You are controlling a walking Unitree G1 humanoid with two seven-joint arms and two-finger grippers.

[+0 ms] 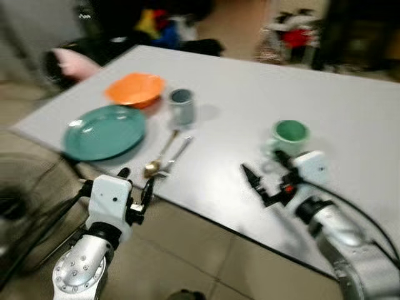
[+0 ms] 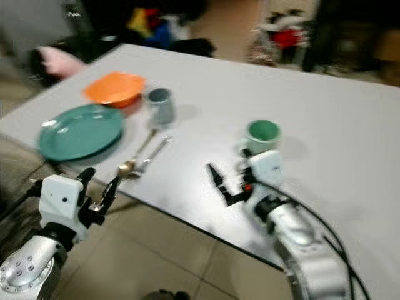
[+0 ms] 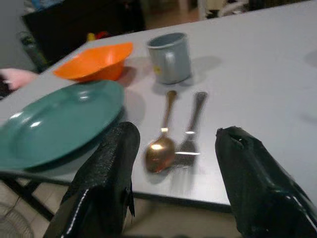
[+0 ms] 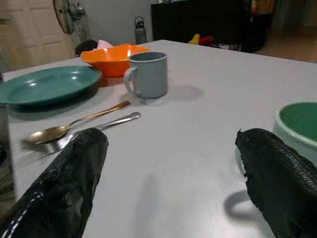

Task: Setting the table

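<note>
Both grippers have their jaws spread wide with nothing between them. The left gripper (image 1: 136, 182) sits at the lower left of the left eye view, just off the near edge of the grey table (image 1: 250, 106), its two black fingers (image 3: 106, 183) pointing toward the cutlery. The right gripper (image 1: 265, 178) is at the lower right of centre in that view, over the table top, with its fingertips apart and aimed toward the frame's left.

A teal plate (image 1: 104, 132) lies at the left of the frame near the table's corner. Just behind it, toward the upper right, sits an orange bowl (image 1: 134, 89), close to the plate's far rim; whether they touch cannot be told. A grey mug (image 1: 181, 105) stands upright just right of the bowl. In front of the mug, a gold-coloured spoon (image 1: 157, 159) and a silver fork (image 1: 174, 156) lie side by side close to the near table edge, handles pointing back toward the mug, the spoon nearer the plate. The spoon bowl and fork tines lie just beyond the left gripper.

A green mug (image 1: 289, 135) stands upright right of centre, just behind the right gripper; in the right wrist view it (image 4: 297, 124) appears next to one finger (image 4: 280, 173).

The head views are somewhat blurred. Tiled floor (image 1: 187, 250) shows below the table edge.
</note>
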